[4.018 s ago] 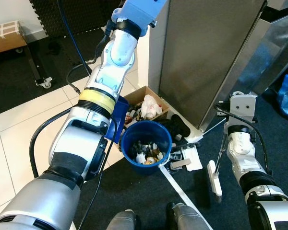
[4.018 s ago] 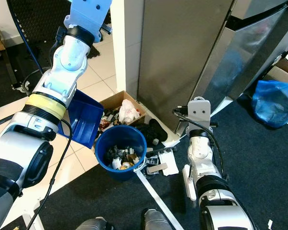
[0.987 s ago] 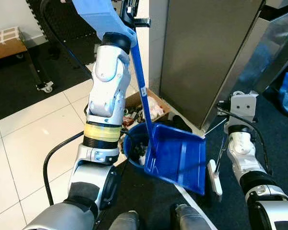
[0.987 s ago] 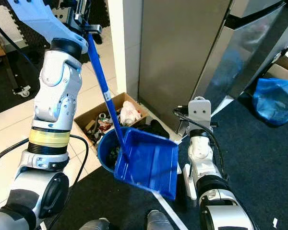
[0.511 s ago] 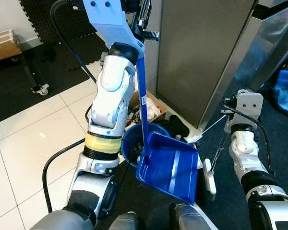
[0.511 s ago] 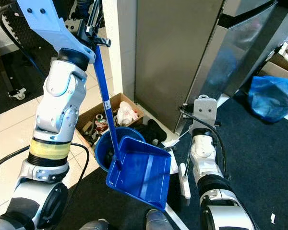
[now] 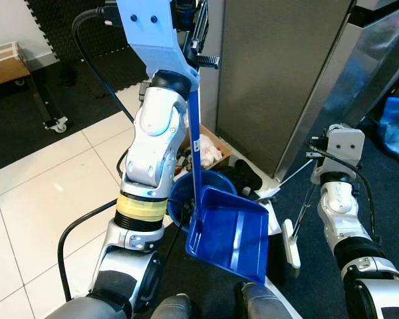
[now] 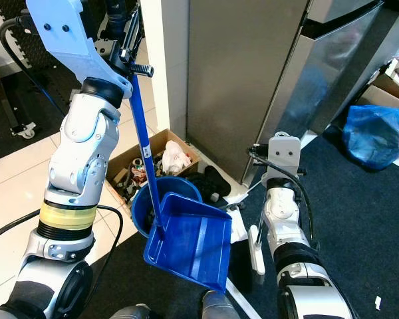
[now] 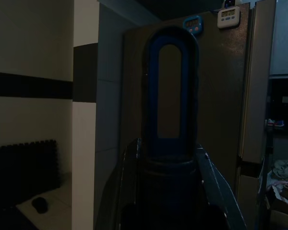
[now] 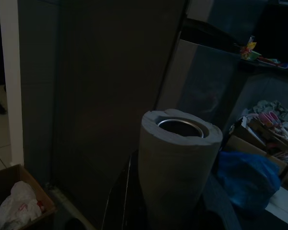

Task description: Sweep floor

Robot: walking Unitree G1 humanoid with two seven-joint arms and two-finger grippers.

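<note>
Standing closest behind both claws is the tall grey fridge (image 7: 286, 73); dark carpet (image 8: 359, 219) lies under the right arm, white tile floor (image 7: 40, 199) on the left arm's outer side.

Left claw (image 7: 194, 30) is raised high and clamped on the top end of the blue dustpan handle (image 7: 194, 153). In the left wrist view the looped handle end (image 9: 170, 91) sits between the two fingers (image 9: 216, 187), pressed on both sides.

Blue dustpan (image 7: 229, 236) hangs straight below the left claw, pan tilted, open mouth facing toward the white brush head. It partly covers the blue bucket (image 7: 179, 199), which sits just behind and to the left of the pan; whether the two touch is unclear.

Cardboard box (image 8: 136, 156) with crumpled rubbish sits past the bucket, against the fridge corner, below the left claw. Black clumps and white paper scraps (image 8: 236, 226) lie on the floor between the bucket and the right arm.

Right claw (image 10: 177, 167) grips a grey cylindrical broom handle (image 10: 175, 143); the wrist view shows the hollow end of the tube rising between the fingers. Thin shaft runs down from the right claw to the white brush head (image 7: 291, 242), resting on the carpet just right of the dustpan.

Blue plastic bag (image 8: 376, 136) lies well off to the right of the right claw.
</note>
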